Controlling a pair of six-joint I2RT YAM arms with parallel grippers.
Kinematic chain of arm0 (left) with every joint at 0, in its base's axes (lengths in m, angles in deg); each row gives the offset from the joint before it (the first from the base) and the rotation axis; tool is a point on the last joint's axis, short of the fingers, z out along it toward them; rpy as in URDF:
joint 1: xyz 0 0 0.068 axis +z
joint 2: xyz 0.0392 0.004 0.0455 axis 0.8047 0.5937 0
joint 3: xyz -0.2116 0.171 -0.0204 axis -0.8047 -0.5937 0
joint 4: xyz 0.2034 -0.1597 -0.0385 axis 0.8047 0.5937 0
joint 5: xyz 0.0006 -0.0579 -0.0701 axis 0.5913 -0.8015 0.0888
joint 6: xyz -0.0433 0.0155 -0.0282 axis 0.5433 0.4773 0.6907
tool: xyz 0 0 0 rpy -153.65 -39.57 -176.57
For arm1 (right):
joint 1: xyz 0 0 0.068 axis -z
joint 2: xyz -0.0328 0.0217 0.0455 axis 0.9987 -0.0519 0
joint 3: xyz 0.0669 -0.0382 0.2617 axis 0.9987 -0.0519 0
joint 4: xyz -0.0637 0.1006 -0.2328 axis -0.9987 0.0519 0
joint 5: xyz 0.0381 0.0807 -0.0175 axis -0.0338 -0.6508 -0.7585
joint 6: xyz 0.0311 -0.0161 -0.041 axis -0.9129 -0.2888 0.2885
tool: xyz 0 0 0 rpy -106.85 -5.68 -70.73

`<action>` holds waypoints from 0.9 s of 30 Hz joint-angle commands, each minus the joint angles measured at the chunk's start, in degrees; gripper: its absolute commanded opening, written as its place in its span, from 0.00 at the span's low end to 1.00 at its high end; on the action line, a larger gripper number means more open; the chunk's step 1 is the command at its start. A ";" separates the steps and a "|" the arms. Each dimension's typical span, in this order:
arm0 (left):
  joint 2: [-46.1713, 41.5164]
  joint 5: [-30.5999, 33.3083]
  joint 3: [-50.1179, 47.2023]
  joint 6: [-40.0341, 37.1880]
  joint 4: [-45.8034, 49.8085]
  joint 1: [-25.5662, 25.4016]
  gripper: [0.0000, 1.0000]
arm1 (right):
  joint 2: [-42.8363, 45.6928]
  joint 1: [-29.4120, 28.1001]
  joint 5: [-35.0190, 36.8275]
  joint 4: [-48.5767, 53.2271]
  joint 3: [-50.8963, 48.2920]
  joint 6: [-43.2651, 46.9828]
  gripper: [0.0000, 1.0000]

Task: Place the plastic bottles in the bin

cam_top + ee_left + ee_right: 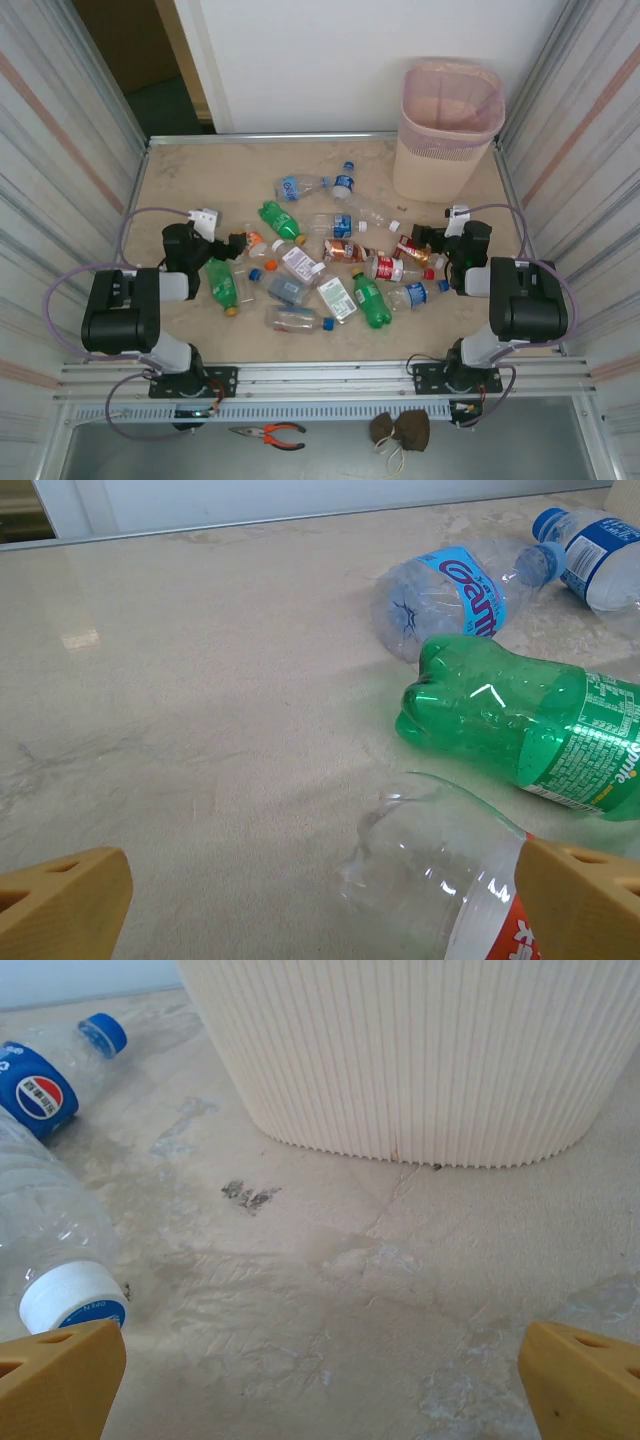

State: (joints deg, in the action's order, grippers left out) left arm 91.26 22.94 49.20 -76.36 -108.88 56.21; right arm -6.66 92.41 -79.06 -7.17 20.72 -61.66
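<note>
Several plastic bottles (330,270), clear and green, lie scattered across the middle of the table. The pale pink bin (450,120) stands upright at the back right. My left gripper (235,245) is open at the left edge of the pile. In its wrist view the gripper (320,910) has a clear red-labelled bottle (440,870) lying by its right finger, with a green Sprite bottle (520,715) beyond. My right gripper (425,240) is open at the pile's right edge. In its own view, the right gripper (320,1380) faces the bin's ribbed base (420,1050) over bare table.
Striped walls close in the table on the left and right. A clear blue-labelled bottle (450,585) lies beyond the Sprite one. A Pepsi bottle (45,1080) and a white-capped clear bottle (45,1230) lie left of my right gripper. Orange pliers (270,433) sit below the rail.
</note>
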 commanded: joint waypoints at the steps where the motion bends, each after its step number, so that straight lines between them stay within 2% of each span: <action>1: -0.56 -1.41 -0.24 -0.97 -1.46 0.23 0.99 | 0.77 0.36 -1.21 -1.25 -0.28 0.88 0.99; 27: -0.17 -0.56 -0.03 0.29 -1.64 0.84 0.99 | 0.79 0.33 -1.37 -1.30 -0.32 0.90 0.99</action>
State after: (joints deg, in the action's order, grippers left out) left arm 91.26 22.96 49.20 -76.32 -108.90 56.28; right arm -6.66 92.41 -79.23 -7.17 20.72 -61.66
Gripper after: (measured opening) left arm 0.986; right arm 0.992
